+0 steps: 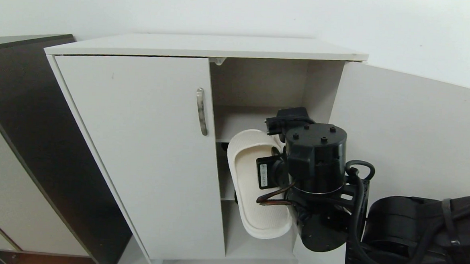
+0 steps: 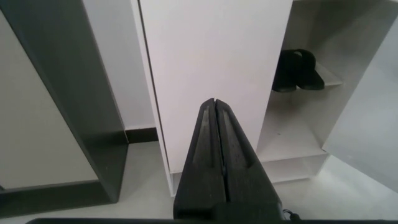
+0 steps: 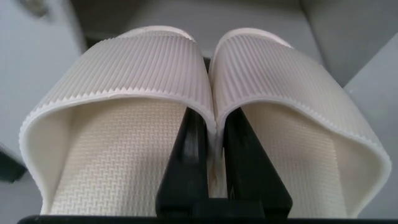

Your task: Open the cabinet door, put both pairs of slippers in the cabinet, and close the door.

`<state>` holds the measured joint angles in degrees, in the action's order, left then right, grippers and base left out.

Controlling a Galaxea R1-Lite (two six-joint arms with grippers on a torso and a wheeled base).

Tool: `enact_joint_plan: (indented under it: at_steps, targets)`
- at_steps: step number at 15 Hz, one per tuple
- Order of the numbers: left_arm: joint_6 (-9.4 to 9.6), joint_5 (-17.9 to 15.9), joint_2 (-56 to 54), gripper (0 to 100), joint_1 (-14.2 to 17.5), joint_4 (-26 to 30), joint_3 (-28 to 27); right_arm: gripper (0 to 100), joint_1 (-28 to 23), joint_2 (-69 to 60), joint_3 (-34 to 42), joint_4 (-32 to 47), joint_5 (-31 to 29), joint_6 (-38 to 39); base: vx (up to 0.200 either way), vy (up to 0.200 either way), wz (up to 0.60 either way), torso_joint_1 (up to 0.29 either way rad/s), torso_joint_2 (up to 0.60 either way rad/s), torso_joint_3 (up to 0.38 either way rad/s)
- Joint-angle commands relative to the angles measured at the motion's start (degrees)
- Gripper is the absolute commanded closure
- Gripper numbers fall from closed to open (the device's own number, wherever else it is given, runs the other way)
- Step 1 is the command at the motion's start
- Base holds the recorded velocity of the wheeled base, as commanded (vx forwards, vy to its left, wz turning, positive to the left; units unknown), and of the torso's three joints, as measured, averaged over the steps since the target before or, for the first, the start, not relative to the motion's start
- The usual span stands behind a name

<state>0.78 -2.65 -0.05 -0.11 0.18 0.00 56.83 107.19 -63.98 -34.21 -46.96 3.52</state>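
Slippers (image 1: pixel 256 189), white pair clamped together in the right gripper's (image 3: pixel 213 134) jaws, toes pointing into the open cabinet (image 1: pixel 207 44) just ahead; left gripper (image 2: pixel 215 109) closed, empty, farther back.

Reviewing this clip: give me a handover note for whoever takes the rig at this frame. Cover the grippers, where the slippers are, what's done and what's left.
Right gripper: shut on the white slippers, both pinched together and held at the cabinet opening, not set down.
Left gripper: shut, empty, back from the cabinet.
Black slippers: on a shelf inside.
Right door open; left door closed.
Done: door opened, black pair in.
Left: set the white pair on a shelf, release, back out, close the right door.
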Motion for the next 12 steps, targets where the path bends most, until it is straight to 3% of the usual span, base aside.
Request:
enact_joint_plan:
  at_steps: [1, 5, 10, 12]
  targets:
    - [0.01, 0.01, 0.05, 100, 0.02, -0.01, 0.00, 100, -0.23, 0.21, -3.17, 3.97, -0.77, 0.70, 0.000, 0.000, 0.00, 0.000, 0.00, 0.000]
    - [0.01, 0.01, 0.05, 100, 0.02, -0.01, 0.00, 100, -0.14, 2.23, -7.22, 9.69, -1.56, 5.97, 0.000, 0.000, 0.00, 0.000, 0.00, 0.000]
    - [0.10, 0.01, 0.05, 100, 0.02, -0.01, 0.00, 100, -0.23, 2.85, -8.01, 9.69, -1.56, 6.32, 0.000, 0.000, 0.00, 0.000, 0.00, 0.000]
    - [0.19, -0.08, 0.05, 100, 0.02, -0.01, 0.00, 100, -0.23, 3.11, -8.27, 9.69, -1.56, 6.23, 0.200, 0.000, 0.00, 0.005, 0.00, 0.002]
